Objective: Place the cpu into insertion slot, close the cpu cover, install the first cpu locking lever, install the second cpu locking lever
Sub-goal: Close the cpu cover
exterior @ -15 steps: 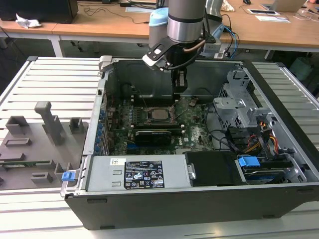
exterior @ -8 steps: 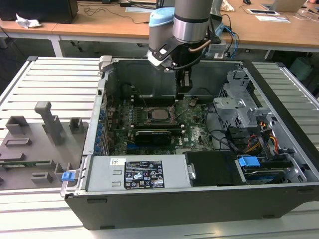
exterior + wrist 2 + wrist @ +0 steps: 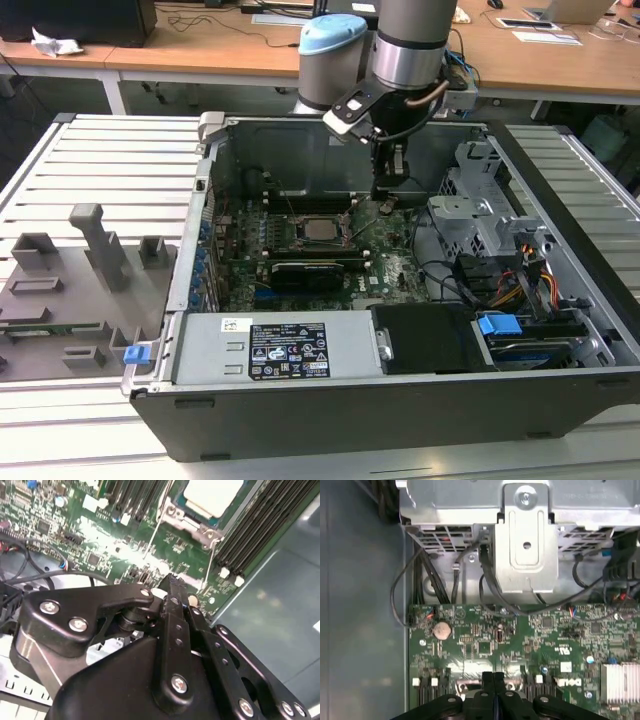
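The black two-finger gripper (image 3: 493, 676) has its fingers pressed together in the first wrist view, with nothing between them. It hangs low over the green circuit board (image 3: 480, 630), just beside the square black insertion slot (image 3: 300, 238) and toward the exterior view's right of it.

The small flat pale beige-silver cpu (image 3: 212, 495) lies inside this slot. The thin metal cpu cover (image 3: 187, 524) seems to lie flat around the chip, but I cannot tell if it is fully down. Two thin metal lever rods (image 3: 156, 527) stick up and out from the slot's end nearest the gripper. One of them is between the slot and the fingertips. Neither rod is hooked.

I judge the main risk to be the small space. The closed fingers are near small parts on the board beside the slot, and a move a little too low could scrape them. The rod is thin and springy, so it can slip off a finger and jump back. If the cover is not seated, pushing a rod down can press the chip unevenly on the slot.
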Motion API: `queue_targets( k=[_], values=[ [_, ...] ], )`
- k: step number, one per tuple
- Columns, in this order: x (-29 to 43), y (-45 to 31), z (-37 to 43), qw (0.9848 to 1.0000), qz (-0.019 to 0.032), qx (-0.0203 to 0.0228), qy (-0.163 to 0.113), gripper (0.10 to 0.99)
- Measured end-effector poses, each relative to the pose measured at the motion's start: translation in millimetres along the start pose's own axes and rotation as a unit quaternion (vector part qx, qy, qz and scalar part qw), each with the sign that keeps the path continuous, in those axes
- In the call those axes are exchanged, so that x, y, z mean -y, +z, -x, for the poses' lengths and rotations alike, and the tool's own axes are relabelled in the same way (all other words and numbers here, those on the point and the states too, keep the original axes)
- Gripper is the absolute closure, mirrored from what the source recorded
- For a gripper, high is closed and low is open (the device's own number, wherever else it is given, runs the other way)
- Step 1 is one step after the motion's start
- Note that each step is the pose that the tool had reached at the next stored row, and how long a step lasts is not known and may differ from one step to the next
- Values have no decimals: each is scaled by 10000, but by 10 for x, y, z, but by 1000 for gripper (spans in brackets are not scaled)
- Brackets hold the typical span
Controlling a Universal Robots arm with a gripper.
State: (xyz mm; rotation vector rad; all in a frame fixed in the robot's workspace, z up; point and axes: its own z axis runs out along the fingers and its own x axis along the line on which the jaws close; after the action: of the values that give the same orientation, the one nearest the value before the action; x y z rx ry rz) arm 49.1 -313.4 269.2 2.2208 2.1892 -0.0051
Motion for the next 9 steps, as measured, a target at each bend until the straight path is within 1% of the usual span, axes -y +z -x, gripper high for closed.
queue_targets(
  k=[2,4,9],
  values=[
    [-43,21,-2,10000,-5,1,-25,980],
    [-69,43,-3,10000,-5,0,-65,980],
    [-105,111,-10,9999,-4,-2,-134,980]
  ],
)
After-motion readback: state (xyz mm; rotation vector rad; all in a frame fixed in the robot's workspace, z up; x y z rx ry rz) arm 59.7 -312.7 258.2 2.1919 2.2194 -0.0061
